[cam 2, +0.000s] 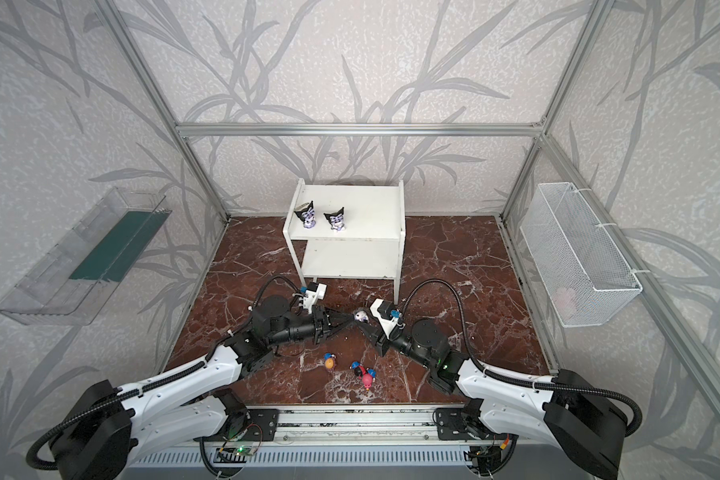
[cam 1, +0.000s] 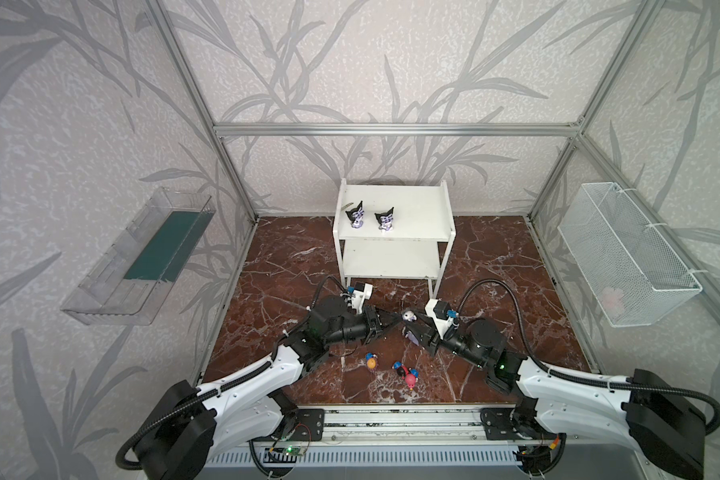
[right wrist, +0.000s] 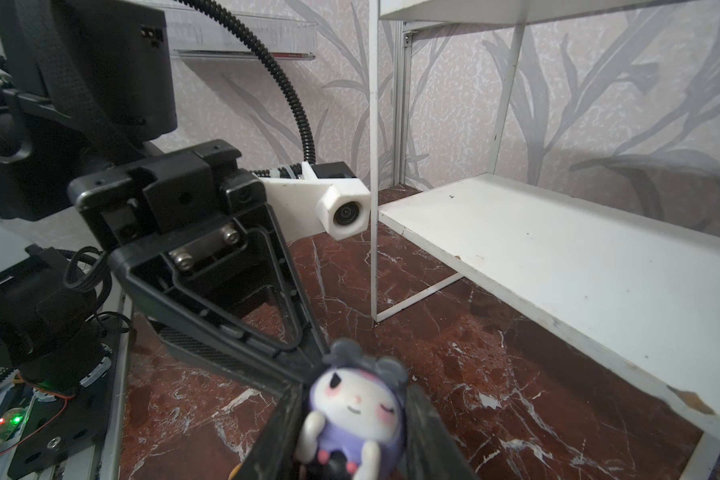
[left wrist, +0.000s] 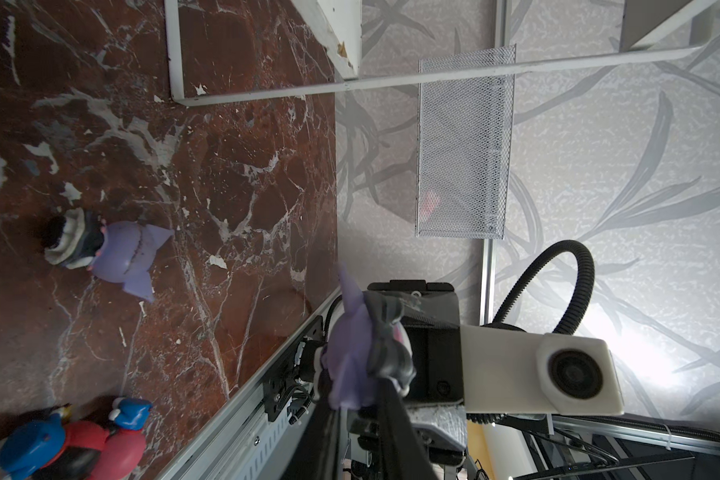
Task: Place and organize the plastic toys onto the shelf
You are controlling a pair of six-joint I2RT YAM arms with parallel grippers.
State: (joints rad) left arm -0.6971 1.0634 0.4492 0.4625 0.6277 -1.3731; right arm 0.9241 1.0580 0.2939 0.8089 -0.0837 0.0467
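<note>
A lavender figurine [cam 1: 409, 316] [cam 2: 361, 316] with a white face hangs above the marble floor in front of the shelf [cam 1: 408, 199] [cam 2: 371, 208]. My right gripper [right wrist: 354, 415] is shut on its body, a finger on each side. My left gripper [left wrist: 358, 382] comes from the opposite side, its fingers closed against the toy's head [left wrist: 350, 345]. Two black pointed-ear figurines [cam 1: 356, 217] [cam 1: 385, 219] stand on the shelf's top board. Another lavender figurine [left wrist: 113, 253] lies on the floor. An orange-headed toy [cam 1: 372, 361], a black-red one [cam 1: 402, 369] and a pink one [cam 1: 410, 379] lie nearer the front.
The shelf's lower board [right wrist: 558, 249] is bare. A clear plastic tray [cam 1: 138, 257] hangs on the left wall and a white mesh basket [cam 1: 628, 253] on the right wall. An aluminium rail [cam 1: 391, 419] runs along the floor's front edge.
</note>
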